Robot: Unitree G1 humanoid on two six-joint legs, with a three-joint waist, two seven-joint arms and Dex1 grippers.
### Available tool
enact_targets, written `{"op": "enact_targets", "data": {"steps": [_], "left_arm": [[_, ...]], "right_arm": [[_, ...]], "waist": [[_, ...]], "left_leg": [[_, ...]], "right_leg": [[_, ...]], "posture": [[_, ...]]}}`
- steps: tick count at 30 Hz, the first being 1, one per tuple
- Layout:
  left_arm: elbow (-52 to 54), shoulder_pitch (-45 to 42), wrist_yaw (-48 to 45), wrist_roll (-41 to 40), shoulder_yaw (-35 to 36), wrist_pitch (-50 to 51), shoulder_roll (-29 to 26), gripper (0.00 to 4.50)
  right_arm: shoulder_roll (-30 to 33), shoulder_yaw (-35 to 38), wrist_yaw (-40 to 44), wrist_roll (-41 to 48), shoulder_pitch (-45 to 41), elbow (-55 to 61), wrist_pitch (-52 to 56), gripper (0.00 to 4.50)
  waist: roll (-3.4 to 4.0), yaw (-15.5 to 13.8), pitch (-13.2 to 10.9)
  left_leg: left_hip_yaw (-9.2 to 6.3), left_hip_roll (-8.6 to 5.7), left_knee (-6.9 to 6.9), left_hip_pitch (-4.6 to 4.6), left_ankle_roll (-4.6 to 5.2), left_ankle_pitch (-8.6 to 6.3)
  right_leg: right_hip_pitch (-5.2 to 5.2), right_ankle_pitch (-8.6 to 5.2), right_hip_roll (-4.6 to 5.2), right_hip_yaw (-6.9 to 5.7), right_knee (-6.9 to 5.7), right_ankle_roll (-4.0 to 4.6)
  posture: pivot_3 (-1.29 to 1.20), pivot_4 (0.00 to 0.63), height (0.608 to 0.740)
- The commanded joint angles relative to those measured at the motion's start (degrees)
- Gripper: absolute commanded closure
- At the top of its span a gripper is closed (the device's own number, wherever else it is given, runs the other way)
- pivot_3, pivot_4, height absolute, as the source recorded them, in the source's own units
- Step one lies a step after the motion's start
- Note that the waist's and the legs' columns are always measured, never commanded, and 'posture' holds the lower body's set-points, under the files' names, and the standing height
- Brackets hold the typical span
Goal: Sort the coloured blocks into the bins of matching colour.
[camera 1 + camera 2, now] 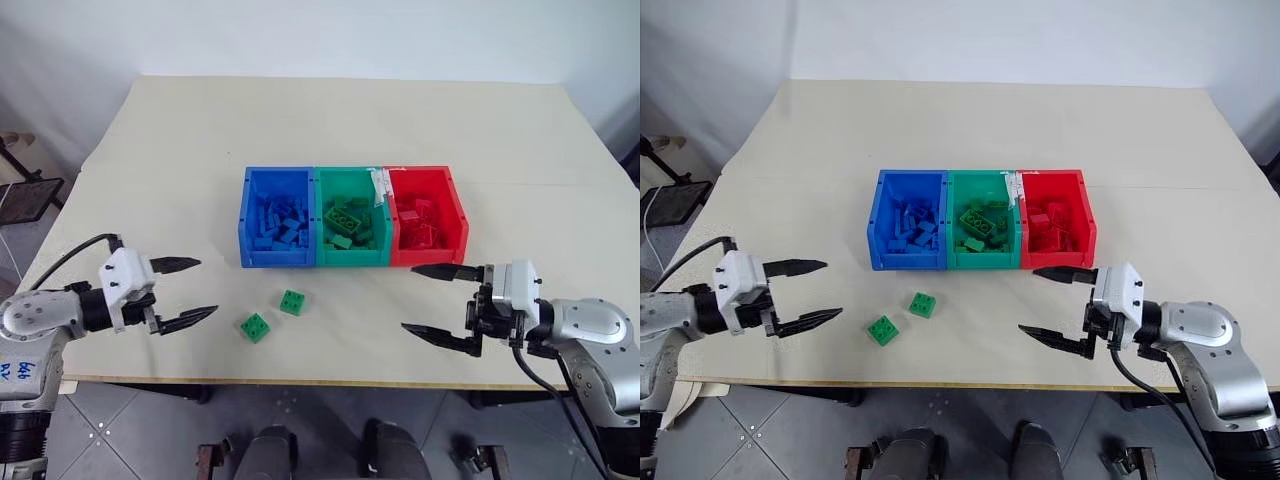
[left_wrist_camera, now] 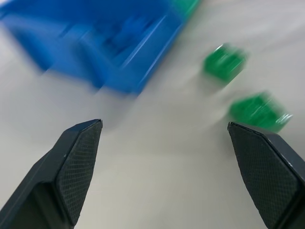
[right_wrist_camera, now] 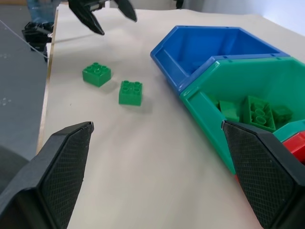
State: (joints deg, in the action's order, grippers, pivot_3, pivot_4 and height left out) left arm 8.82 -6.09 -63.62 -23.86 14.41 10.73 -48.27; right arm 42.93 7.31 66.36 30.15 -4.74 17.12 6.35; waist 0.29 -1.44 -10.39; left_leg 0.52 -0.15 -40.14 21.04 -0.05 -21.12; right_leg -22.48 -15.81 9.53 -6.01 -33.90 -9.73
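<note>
Two green blocks (image 1: 256, 327) (image 1: 292, 302) lie unsorted on the desk (image 1: 180, 150) at lower centre, below the bins (image 1: 350, 231) (partly full). Left end effector (image 1: 183, 292) and right end effector (image 1: 435, 302) flank them, both spread, empty, seemingly ready to pick.

blurred: blue bin (image 2: 109, 43), two green blocks (image 2: 225, 62) | cut off: red bin (image 3: 298, 145)

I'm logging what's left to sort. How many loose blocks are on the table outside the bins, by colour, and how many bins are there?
Green blocks on the table: 2 (one, the other)
Red blocks on the table: 0
Blue blocks on the table: 0
Bins: 3 (blue bin, green bin, red bin)
Total: 5
</note>
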Motion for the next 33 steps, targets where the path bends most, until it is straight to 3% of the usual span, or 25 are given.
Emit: {"op": "enact_targets", "data": {"steps": [1, 4, 7, 11, 24, 27, 33], "left_arm": [[10.18, 0.13, -1.83, -2.21, -4.67, 4.75, -2.20, 0.02], [11.31, -4.54, -0.57, 3.28, -11.96, 3.63, -1.01, 0.02], [6.98, -13.59, 3.02, 9.31, -20.92, 4.51, 4.60, 0.02], [-0.16, -20.47, 0.02, 14.75, -28.83, 1.69, 7.90, 0.02], [-13.80, -27.06, -3.57, 20.75, -32.49, -5.10, 9.72, 0.02], [-15.43, -27.90, -3.76, 21.70, -33.11, -4.01, 10.09, 0.67], [-16.72, -28.54, -4.25, 22.10, -33.21, -4.19, 10.98, 2.49]], "right_arm": [[1.20, 2.90, 0.13, 0.11, 2.26, 0.69, -0.90, 0.00], [1.23, 3.42, -0.45, 0.17, 3.56, 1.38, -0.85, 0.00], [0.53, 4.49, -2.67, 2.25, 5.01, 3.57, 1.88, 0.00], [0.32, 6.47, -5.79, 4.73, 7.87, 7.39, 5.26, 0.00], [1.33, 11.41, -6.80, 2.75, 17.64, 11.82, 4.25, 0.00], [1.69, 11.79, -6.07, 1.61, 19.02, 11.83, 2.82, 0.00], [1.28, 11.45, -4.58, -0.12, 19.54, 11.29, -0.72, 0.00]], "waist": [[0.00, 0.07, 0.00], [0.01, 0.12, 0.00], [0.03, -0.58, 0.01], [0.01, -0.39, 0.03], [0.00, -0.53, 0.03], [0.00, -0.37, 0.03], [0.01, -0.28, 0.03]], "left_leg": [[0.01, 0.00, 0.01, 0.00, 0.00, 0.00], [0.05, 0.01, 0.02, -0.03, -0.01, 0.00], [0.05, -0.03, -0.06, -0.02, 0.01, 0.01], [0.09, -0.05, -0.10, 0.01, 0.01, 0.01], [0.11, -0.03, -0.02, 0.03, 0.03, 0.00], [0.16, -0.04, -0.03, 0.02, 0.04, -0.01], [0.15, -0.03, -0.05, -0.03, 0.04, -0.01]], "right_leg": [[0.00, 0.00, 0.00, 0.00, 0.01, 0.00], [-0.01, 0.00, 0.00, 0.02, -0.01, 0.00], [0.04, 0.00, 0.00, 0.02, 0.00, 0.01], [0.00, 0.01, 0.00, 0.03, -0.03, 0.01], [-0.03, 0.01, 0.00, 0.02, 0.02, 0.01], [-0.03, 0.01, 0.00, 0.03, 0.03, 0.00], [0.01, 0.01, 0.00, 0.03, 0.01, 0.01]], "posture": [[0.00, 0.150, 0.740], [0.00, 0.150, 0.740], [0.00, 0.150, 0.740], [0.00, 0.150, 0.740], [0.00, 0.150, 0.740], [0.00, 0.150, 0.740], [0.00, 0.150, 0.740]]}}
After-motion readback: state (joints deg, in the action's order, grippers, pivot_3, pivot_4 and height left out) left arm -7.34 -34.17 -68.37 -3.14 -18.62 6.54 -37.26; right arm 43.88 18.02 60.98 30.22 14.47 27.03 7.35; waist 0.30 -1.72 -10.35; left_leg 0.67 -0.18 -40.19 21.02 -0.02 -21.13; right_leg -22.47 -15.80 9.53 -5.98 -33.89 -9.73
